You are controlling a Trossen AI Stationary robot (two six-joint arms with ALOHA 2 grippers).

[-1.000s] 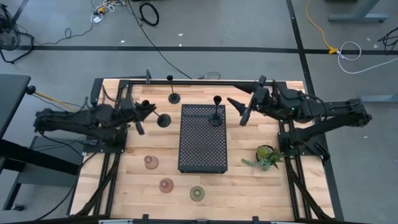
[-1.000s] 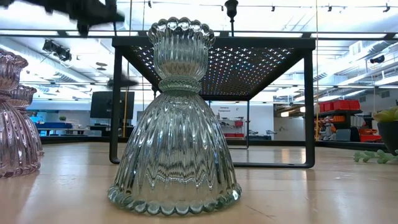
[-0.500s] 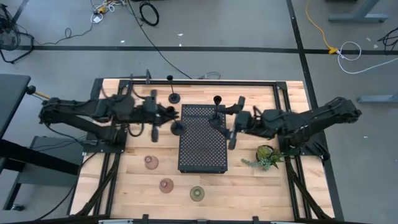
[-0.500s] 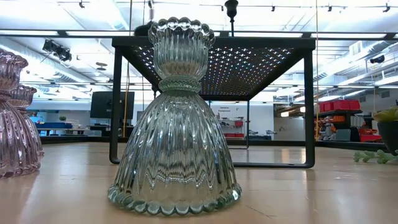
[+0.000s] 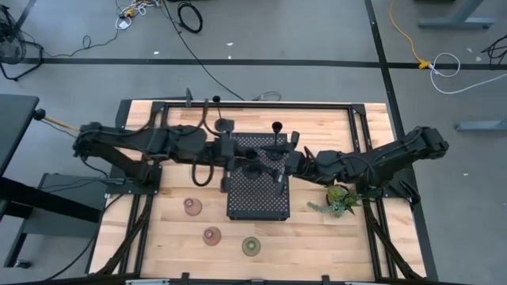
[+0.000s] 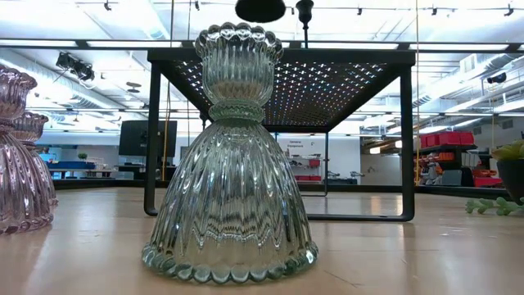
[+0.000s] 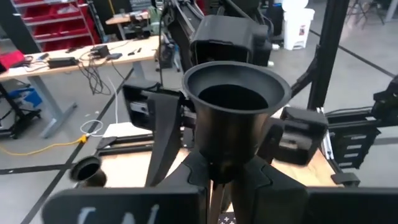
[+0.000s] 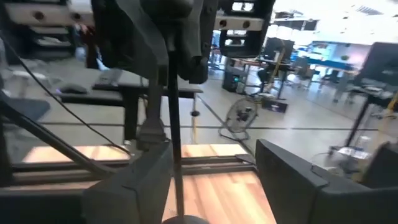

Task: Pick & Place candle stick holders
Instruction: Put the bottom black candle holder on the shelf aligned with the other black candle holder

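Note:
My left gripper [image 5: 238,154] is over the far part of the black perforated tray [image 5: 257,194] and is shut on a black candle stick holder [image 7: 236,93], whose round base shows at the top of the low view [image 6: 260,8]. My right gripper [image 5: 280,162] is open. Its fingers stand on either side of the thin stem [image 8: 175,137] of the holder in my left gripper. A second black holder [image 5: 277,128] stands by its base on the tray. A third black holder [image 5: 222,123] stands on the table at the far side. Two pinkish glass cups [image 5: 192,207] [image 5: 211,235] and a green one [image 5: 251,246] stand near the front. My left gripper pinches the holder between its two fingers [image 7: 186,177] just below the flared cup [image 7: 233,146]. The holder sits upright with the cup's open mouth up. It is lifted clear above the tray, and the fingers themselves hide the stem below the hold.
A small green plant sprig [image 5: 341,198] lies right of the tray. The green glass cup [image 6: 231,164] fills the low view's front, with pink glass [image 6: 16,156] at the left. The tray stands raised on thin legs [image 6: 152,131].
My left gripper has carried its holder from the table's left part toward the right, and it is now above the tray. My right gripper has gone toward the table's left edge and down to the holder in my left gripper, its fingers now on either side of that stem.

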